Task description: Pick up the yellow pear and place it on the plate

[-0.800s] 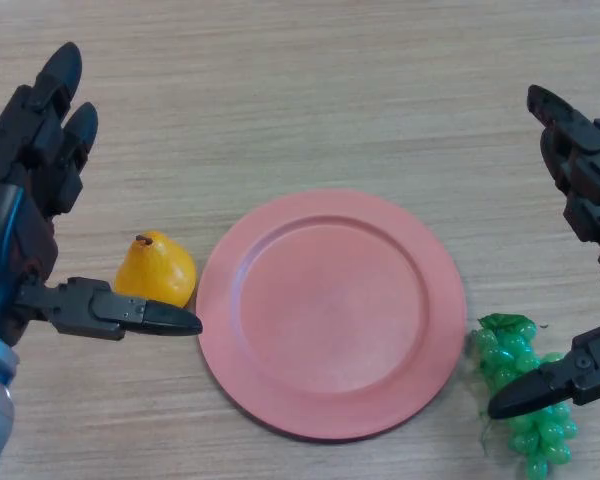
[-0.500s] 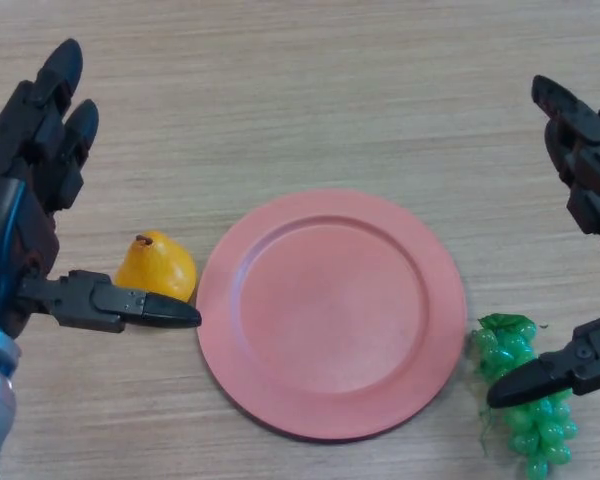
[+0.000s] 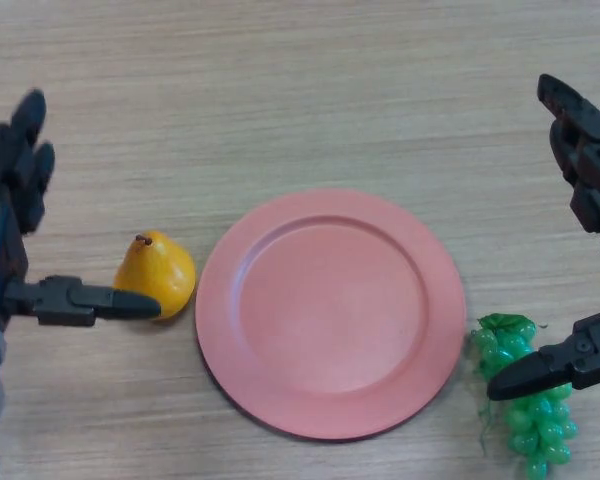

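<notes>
1. Pear first: your yellow pear (image 3: 156, 276) sat on the wooden table (image 3: 300, 90), just off the left rim of the plate (image 3: 330, 313), stem tipped up and to the left, not yet lifted.
2. Nearest you, at the lower right, the green grapes (image 3: 525, 415) lay just beside the plate's right edge, with the thumb of your right hand (image 3: 592, 190) reaching across the top of the bunch.
3. Your left hand (image 3: 10, 245) was spread wide, fingers straight, gripping nothing; its thumb stretched in front of the pear's lower side, the tip overlapping the fruit, though you couldn't tell if it touched.
4. That pink plate sat empty in the middle.
5. Farther up, your right hand's fingers pointed away along the right edge, spread apart and holding nothing.
</notes>
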Tool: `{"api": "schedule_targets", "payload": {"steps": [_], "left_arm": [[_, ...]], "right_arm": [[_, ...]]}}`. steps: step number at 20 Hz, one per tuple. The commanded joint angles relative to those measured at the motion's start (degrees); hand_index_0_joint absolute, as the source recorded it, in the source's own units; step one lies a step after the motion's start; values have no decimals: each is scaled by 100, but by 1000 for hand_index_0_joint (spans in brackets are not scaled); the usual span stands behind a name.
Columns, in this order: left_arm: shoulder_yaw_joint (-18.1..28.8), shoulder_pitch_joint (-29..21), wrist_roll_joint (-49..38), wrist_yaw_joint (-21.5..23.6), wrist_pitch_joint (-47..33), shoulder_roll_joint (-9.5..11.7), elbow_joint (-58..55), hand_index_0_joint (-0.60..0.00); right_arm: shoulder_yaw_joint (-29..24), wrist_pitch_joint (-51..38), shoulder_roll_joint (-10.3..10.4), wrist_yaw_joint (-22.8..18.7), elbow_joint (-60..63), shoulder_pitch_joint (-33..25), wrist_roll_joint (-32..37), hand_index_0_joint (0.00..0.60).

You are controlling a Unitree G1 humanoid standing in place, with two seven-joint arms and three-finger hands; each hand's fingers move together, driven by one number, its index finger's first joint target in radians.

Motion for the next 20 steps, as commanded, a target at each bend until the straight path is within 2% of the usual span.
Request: {"api": "schedule_targets", "payload": {"steps": [1, 2, 3, 4, 8, 13, 16, 17, 18, 19, 20], "left_arm": [[119, -436, -10, 26, -1595, 359, 419, 0], [21, -562, 43, 82, -1984, 354, 976, 0], [-62, -583, 200, 83, -1971, 377, 1164, 0], [-181, -711, 393, 243, -2194, 310, 1609, 0], [-441, -1104, 467, 420, -2387, 188, 2724, 0], [-683, -1476, 724, 666, -2584, -15, 3587, 0], [-708, -1643, 569, 751, -2511, -125, 3870, 0], [-710, -1647, 566, 759, -2515, -127, 3884, -98], [-714, -1666, 566, 783, -2555, -133, 3941, -250], [-718, -1683, 542, 774, -2601, -138, 3998, -348], [-731, -1706, 492, 737, -2689, -150, 4094, -500]], "right_arm": [[-357, -894, -108, -140, -273, -33, -132, 0], [-351, -887, -90, -114, -286, 8, -159, 0], [-348, -880, -83, -98, -306, 22, -162, 0], [-322, -875, -67, -85, -315, 42, -177, 0], [-315, -703, -41, -112, -474, 73, -40, 0], [-464, -893, -25, -126, -479, 182, -160, 0], [-610, -609, 11, -31, -700, 286, -9, 0], [-612, -606, 14, -35, -702, 286, -7, 0], [-622, -612, 18, -44, -712, 288, -6, 0], [-631, -620, 16, -55, -724, 289, -20, 0], [-640, -657, 8, -76, -741, 287, -89, 0]]}}
